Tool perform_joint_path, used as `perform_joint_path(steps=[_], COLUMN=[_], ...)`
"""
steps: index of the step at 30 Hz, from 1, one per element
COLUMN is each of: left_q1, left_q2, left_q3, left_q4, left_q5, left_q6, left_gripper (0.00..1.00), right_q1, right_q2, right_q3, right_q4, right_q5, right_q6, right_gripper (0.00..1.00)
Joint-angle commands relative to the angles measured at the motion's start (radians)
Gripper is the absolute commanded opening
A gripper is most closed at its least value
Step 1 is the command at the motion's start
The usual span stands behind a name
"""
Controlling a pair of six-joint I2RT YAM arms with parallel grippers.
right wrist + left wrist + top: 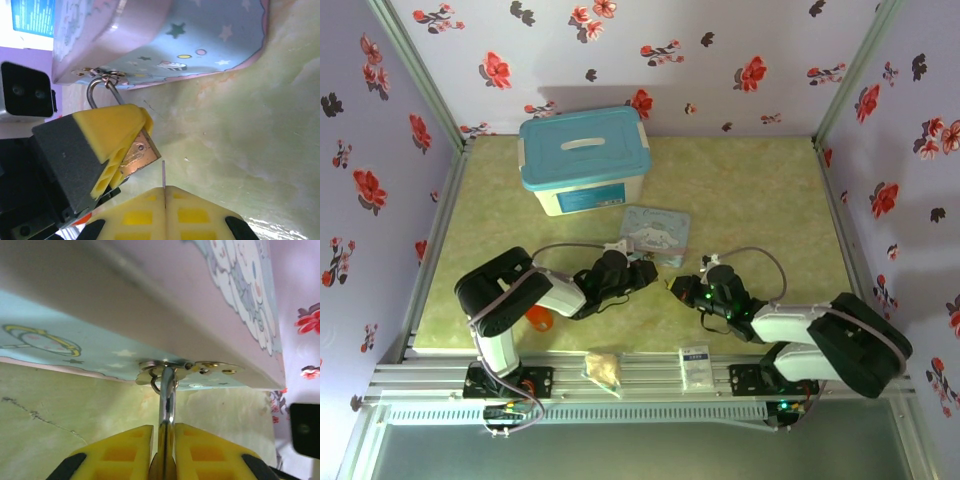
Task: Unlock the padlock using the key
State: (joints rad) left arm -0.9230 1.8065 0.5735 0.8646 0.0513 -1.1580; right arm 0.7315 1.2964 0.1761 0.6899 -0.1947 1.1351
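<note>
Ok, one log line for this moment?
left claw: shut on padlock | right claw: shut on key, near padlock | padlock: hooked on tin

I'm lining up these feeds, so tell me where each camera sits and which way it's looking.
Top external: above and behind the bases, facing down at the table; both arms, left gripper and right gripper show.
Left wrist: on the left arm, facing along its yellow fingers to the padlock hooked on the tin.
Right wrist: on the right arm, facing past its fingers, pinching the key, toward the padlock.
Shared: both wrist views show padlock and tin.
</note>
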Motion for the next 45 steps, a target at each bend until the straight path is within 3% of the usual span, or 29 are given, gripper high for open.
perform_joint_path(steps=[1, 6, 18, 45], left_q1=[-0.01, -0.012, -0.011, -0.015], left_q2=[0.018, 0.033, 0.058, 0.103], left_q3=[-0.008, -0.023, -0.039, -0.052], left_q4=[0.187, 0.238, 0.311, 0.435], left_q5=[-0.025, -0.033, -0.06, -0.048], left_q6=[-0.06, -0.083, -0.122, -0.216], left_gripper=[0.1, 0.1, 0.1, 0.1], right_q1=[0.005, 0.003, 0.006, -0.018], right_q2=[0.071, 0.225, 0.39, 0.393], right_q3=[-0.024, -0.052, -0.081, -0.008], right_q4=[0.165, 0.435, 0.694, 0.695], right_q5=[-0.02, -0.038, -0.045, -0.069], right_q6=[0.104, 0.173, 0.2, 0.126], right_gripper=[0.0, 0.0, 0.0, 0.0])
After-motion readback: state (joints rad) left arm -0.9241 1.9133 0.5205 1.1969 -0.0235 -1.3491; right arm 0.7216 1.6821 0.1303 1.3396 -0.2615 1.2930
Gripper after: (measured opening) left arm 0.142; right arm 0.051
